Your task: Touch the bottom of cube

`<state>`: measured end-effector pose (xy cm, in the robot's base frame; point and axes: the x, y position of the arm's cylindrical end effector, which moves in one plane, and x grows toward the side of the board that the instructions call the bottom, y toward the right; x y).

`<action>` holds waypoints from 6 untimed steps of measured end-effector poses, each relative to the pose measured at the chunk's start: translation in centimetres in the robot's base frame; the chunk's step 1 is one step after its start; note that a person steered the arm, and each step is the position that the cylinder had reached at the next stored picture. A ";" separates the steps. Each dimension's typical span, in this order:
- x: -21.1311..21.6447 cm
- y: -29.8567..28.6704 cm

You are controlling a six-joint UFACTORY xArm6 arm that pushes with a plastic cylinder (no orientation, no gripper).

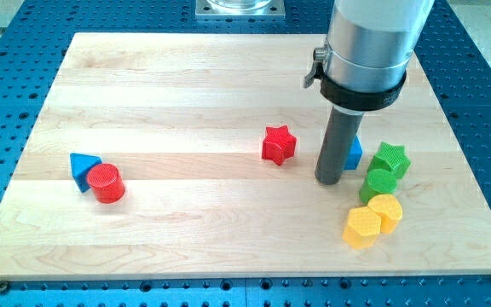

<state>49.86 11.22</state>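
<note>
A blue cube point(354, 154) sits right of centre on the wooden board point(186, 85), mostly hidden behind my rod. My tip point(329, 181) rests on the board at the cube's lower left, touching or nearly touching it. A red star point(278, 145) lies to the left of the tip. A green star point(390, 159) and a green cylinder point(378, 183) lie just right of the cube.
Two yellow blocks, a hexagon point(363, 227) and a rounded block point(386, 211), lie below the green cylinder. A blue triangle point(83, 167) and a red cylinder point(106, 183) sit together at the view's left. The arm's silver body point(369, 43) hangs over the upper right.
</note>
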 end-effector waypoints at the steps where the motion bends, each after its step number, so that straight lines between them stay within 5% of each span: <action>1: 0.0 -0.4; 6: -0.8 0.5</action>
